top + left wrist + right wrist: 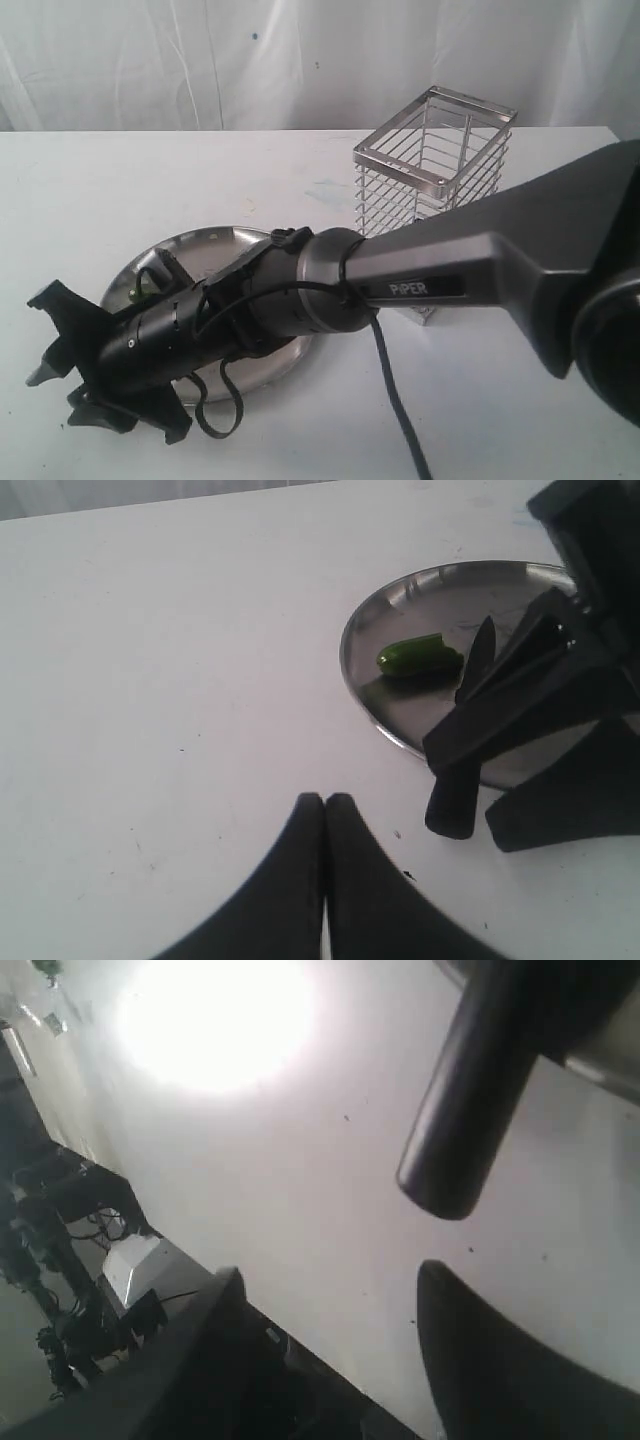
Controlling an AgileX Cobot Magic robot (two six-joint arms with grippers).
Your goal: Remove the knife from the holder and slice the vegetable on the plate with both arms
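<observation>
The green vegetable [420,658] lies on the steel plate [430,595], near its rim. Beside it is the black knife [478,665], blade tip close to the vegetable, handle sticking out past the rim over the table. My right gripper [60,365] has reached across the plate [215,250] and stands open, its fingers [545,710] still short of the handle. The handle [465,1100] shows beyond the spread right gripper [330,1275], not clamped. My left gripper [325,802] is shut and empty above bare table, short of the plate. The wire holder [432,175] stands behind.
The grey PiPER link [470,270] of the right arm spans the table in front of the holder, with a black cable [395,400] hanging from it. A white curtain [200,60] closes the back. The table's edge and equipment beyond it [90,1260] show in the right wrist view.
</observation>
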